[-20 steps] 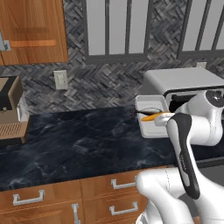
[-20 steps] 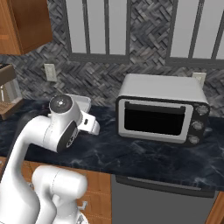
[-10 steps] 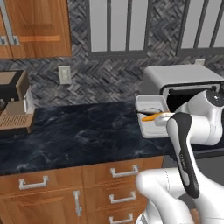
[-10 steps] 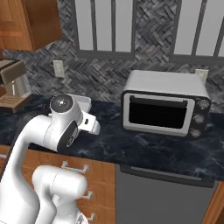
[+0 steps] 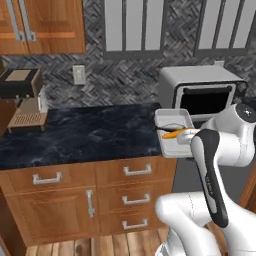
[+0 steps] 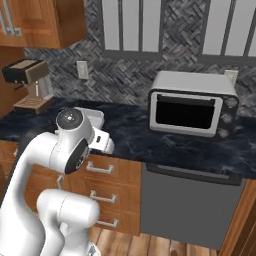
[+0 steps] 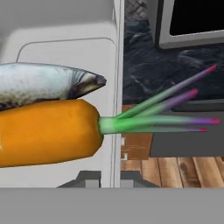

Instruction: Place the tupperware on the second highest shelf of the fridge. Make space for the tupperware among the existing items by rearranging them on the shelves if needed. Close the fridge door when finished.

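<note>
Gripper [image 7: 110, 181]: clamped on tupperware [image 5: 174, 131] rim (carrot [image 7: 46, 131] and fish [image 7: 43, 83] inside)
Bearing: tupperware held out in front of counter [image 5: 85, 132], before toaster oven [image 6: 192, 102]

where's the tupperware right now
The tupperware is up in the gripper in front of the counter, just left of the toaster oven, with a carrot and fish inside.

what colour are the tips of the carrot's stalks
Pink to purple, fading from green, on the carrot; clearest in the hand view.

even flat rendered light, soft shadows, slightly blurry
</note>
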Robot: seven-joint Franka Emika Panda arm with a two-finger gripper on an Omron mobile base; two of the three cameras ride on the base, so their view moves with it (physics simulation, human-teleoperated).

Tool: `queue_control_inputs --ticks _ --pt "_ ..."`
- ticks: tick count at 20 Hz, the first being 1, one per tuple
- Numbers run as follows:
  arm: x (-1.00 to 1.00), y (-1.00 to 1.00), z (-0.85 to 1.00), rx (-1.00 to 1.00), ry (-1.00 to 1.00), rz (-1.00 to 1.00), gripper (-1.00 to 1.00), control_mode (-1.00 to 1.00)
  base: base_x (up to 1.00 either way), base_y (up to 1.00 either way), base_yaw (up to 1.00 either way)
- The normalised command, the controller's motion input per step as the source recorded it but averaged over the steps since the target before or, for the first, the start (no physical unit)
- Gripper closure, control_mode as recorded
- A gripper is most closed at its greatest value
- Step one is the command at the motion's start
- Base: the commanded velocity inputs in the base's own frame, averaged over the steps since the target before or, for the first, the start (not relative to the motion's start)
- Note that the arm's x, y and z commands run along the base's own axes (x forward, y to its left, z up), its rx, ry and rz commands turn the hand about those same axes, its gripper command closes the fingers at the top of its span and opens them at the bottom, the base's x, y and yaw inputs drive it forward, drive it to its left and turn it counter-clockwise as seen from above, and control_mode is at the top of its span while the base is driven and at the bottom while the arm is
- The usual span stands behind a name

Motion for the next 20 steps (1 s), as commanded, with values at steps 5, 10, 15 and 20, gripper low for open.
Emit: queue_control_inputs --ticks 5,10,15,20 --pt "0.00 0.00 0.00 0.00 0.00 0.00 1.00 1.00 -0.53 0.30 0.00" --pt "0.00 0.00 0.00 0.00 0.00 0.00 1.00 1.00 -0.89 0.00 0.23" --pt "0.00 0.00 0.00 0.00 0.00 0.00 1.00 1.00 -0.74 0.05 0.52" --pt "0.00 0.00 0.00 0.00 0.00 0.00 1.00 1.00 -0.47 0.22 0.61"
